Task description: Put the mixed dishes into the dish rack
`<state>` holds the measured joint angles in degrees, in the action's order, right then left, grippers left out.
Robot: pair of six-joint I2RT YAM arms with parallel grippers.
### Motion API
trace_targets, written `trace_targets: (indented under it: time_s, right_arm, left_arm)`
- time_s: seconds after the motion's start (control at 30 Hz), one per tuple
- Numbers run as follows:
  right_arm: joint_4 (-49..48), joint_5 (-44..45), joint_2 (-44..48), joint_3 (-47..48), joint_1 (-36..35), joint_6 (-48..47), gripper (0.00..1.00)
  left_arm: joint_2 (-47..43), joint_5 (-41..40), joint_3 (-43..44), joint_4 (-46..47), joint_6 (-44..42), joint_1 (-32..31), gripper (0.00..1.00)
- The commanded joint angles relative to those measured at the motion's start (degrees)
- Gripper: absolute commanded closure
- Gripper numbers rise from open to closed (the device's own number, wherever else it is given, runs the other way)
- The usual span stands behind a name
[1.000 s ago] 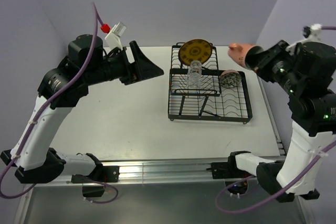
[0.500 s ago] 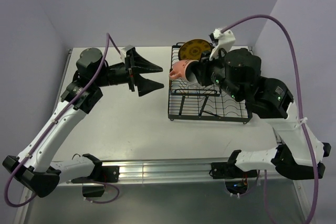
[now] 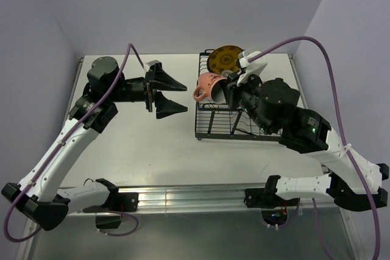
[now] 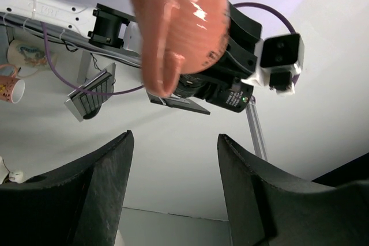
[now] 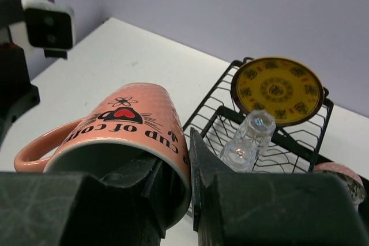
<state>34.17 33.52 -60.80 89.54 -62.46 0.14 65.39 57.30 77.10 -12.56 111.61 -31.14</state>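
A pink mug (image 3: pixel 207 84) with a heart print hangs above the left edge of the black wire dish rack (image 3: pixel 210 127). My right gripper (image 5: pixel 176 151) is shut on its rim, one finger inside and one outside. The mug (image 4: pixel 179 21) also fills the top of the left wrist view, blurred. A yellow plate (image 5: pixel 278 90) stands upright at the rack's back. Two clear tumblers (image 5: pixel 256 125) sit upside down on the upper tier. A patterned bowl (image 5: pixel 340 172) shows at the right edge. My left gripper (image 3: pixel 184 98) is open and holds nothing, pointing at the mug from the left.
The white table (image 3: pixel 152 144) stretches left and in front of the rack. Lilac walls close in behind and on both sides. A metal rail (image 3: pixel 195 196) runs along the near edge. Purple cables loop over both arms.
My right arm swung from the far right across the rack to its left edge, carrying the mug. My left gripper narrowed a little and shifted slightly, still open.
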Motion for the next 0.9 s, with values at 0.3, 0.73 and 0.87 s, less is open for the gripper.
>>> trace_targets:
  time_s: [0.3, 0.73, 0.87]
  right_arm:
    - [-13.25, 2.25, 0.68, 0.91, -2.93, -2.16, 1.00]
    - [-18.09, -0.82, -2.40, 0.46, -6.88, 0.29, 1.00]
    - [-18.44, -0.03, -2.31, -1.11, -7.50, 2.23, 1.00]
  left_arm:
    - [0.97, -0.43, 0.51, 2.00, 1.23, 0.20, 0.34]
    - [1.94, -0.17, 0.69, 5.61, 2.99, 0.11, 0.46]
    - [1.68, 0.00, -0.02, 7.63, 4.23, 0.20, 0.56]
